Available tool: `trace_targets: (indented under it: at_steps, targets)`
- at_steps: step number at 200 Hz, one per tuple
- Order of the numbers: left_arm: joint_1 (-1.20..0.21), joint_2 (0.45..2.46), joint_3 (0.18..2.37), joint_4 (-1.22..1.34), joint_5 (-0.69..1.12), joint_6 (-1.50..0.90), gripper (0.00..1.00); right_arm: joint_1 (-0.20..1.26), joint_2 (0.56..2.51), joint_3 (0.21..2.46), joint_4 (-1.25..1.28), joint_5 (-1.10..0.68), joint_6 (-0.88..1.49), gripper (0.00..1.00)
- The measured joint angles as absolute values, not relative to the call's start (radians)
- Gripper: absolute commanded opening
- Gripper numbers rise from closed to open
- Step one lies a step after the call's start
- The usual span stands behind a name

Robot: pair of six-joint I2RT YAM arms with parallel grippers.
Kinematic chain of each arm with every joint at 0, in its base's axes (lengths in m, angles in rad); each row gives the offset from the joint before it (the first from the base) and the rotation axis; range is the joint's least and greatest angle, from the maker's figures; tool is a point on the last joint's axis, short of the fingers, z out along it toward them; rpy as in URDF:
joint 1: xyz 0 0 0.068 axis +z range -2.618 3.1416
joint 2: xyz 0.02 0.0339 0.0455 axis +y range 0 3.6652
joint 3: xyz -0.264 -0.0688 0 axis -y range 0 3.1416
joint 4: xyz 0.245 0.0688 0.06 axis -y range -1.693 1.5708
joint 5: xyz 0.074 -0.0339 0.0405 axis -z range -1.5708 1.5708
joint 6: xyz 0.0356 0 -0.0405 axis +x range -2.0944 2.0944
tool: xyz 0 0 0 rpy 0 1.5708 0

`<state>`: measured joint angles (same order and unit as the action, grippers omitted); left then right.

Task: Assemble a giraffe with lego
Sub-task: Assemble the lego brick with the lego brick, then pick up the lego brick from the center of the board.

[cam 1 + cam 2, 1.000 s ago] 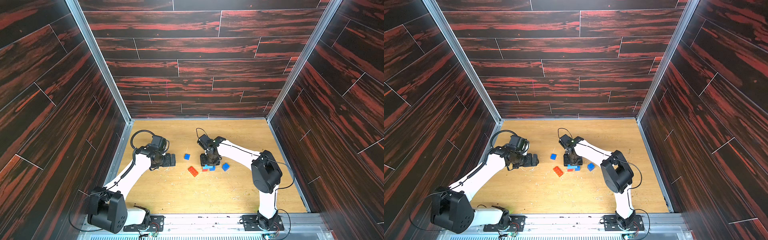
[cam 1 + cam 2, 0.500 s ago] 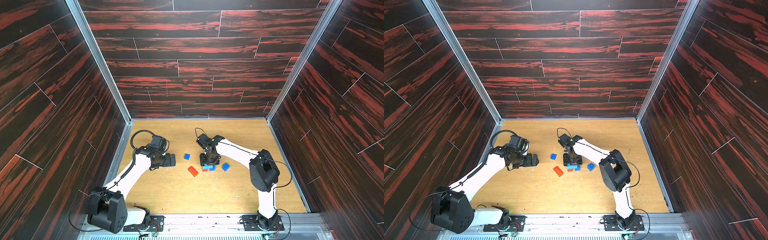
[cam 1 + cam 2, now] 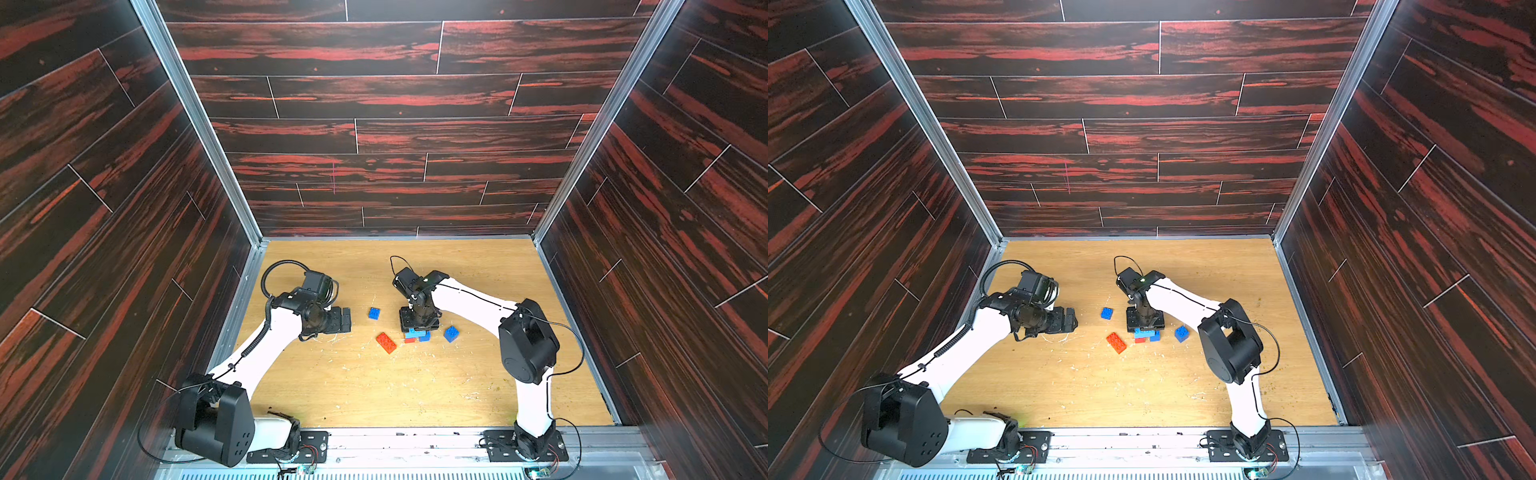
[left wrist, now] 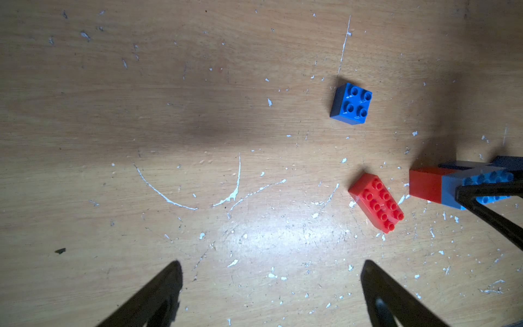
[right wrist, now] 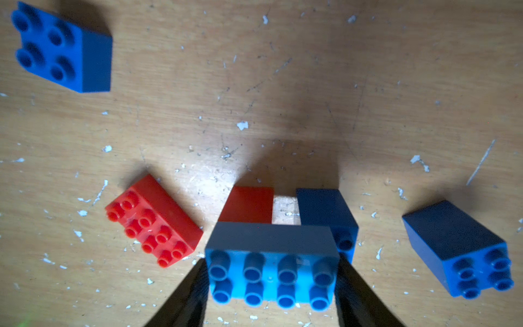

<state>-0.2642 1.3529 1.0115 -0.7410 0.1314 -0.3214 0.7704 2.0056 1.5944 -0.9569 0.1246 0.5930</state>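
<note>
The giraffe is a light blue long brick (image 5: 271, 271) lying across a red-orange square brick (image 5: 246, 203) and a dark blue square brick (image 5: 325, 212). It stands mid-table in both top views (image 3: 417, 333) (image 3: 1146, 333). My right gripper (image 5: 271, 263) (image 3: 417, 326) points straight down and is shut on the light blue brick's two short ends. Loose lego lies around it: a red-orange long brick (image 5: 154, 220) (image 4: 376, 202) and two dark blue squares (image 5: 65, 48) (image 5: 458, 249). My left gripper (image 4: 271, 264) (image 3: 345, 320) hangs open over bare table, left of the bricks.
The wooden table (image 3: 374, 395) is scratched and flecked with white chips. Dark panelled walls (image 3: 374, 187) close it in on three sides. A metal rail (image 3: 415, 440) with both arm bases runs along the front edge.
The right arm's elbow has shifted slightly. Both grippers and all bricks stay where they were.
</note>
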Motion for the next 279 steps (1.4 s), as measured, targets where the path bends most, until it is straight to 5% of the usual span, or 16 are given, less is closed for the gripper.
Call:
trace_targets:
  at_steps: [76, 136, 196, 279]
  targets:
    - [-0.264, 1.353, 1.011, -0.741, 0.131, -0.321, 0.99, 0.774, 2.011, 1.651, -0.972, 0.132, 0.555, 0.77]
    - [-0.264, 1.353, 1.011, -0.741, 0.131, -0.321, 0.99, 0.773, 1.996, 1.645, -0.978, 0.169, 0.548, 0.77]
    - [-0.264, 1.353, 1.011, -0.741, 0.13, -0.322, 0.99, 0.753, 1.769, 1.572, -0.978, 0.216, 0.548, 0.73]
    - [-0.264, 1.323, 0.997, -0.724, 0.154, -0.321, 0.99, 0.578, 1.629, 1.217, -0.893, 0.187, 0.448, 0.67]
